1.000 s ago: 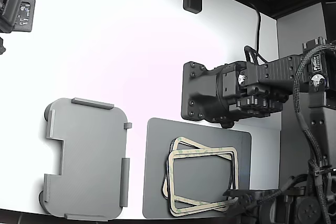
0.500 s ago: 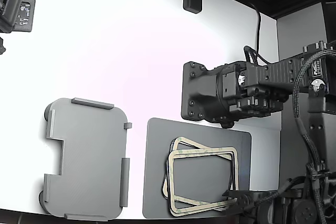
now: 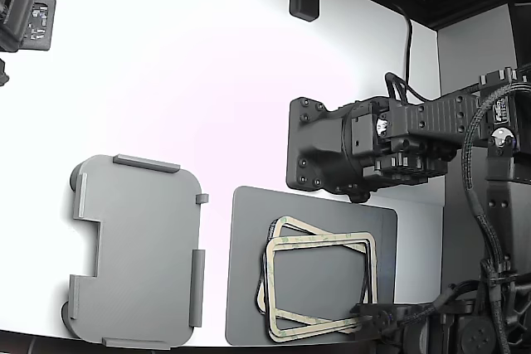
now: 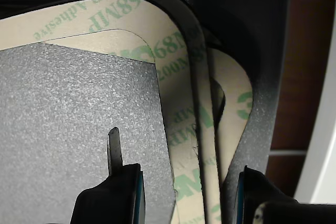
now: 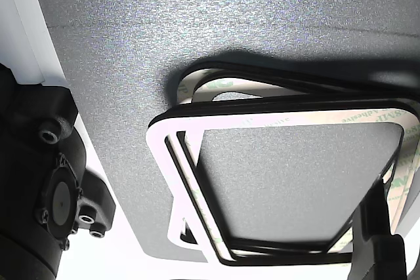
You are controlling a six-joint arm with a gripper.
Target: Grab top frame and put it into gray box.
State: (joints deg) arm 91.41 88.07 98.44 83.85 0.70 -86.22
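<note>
- The arm (image 3: pixel 431 134) is matte black and blocky, with a flat plate studded with small screws.
- Braided black cables (image 3: pixel 481 205) loop beside it.
- The gripper (image 4: pixel 186 195) has black fingers (image 4: pixel 113 192) with thin blue edging.
- A round bolted black housing (image 5: pixel 59 198) shows in the other view.

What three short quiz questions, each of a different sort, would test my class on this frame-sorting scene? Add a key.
1. True or false: the gray box already holds a frame.
2. Multiple choice: the stack of frames lies on (A) the white table, (B) the dark gray mat, (C) the gray box.
3. Short answer: in the wrist view, how do the jaws of the gripper stand around the top frame?

Key: 1. False, it is empty. 2. B. 3. Open, one jaw on each side of the frame's strip, inside and outside the ring, not yet closed on it.
</note>
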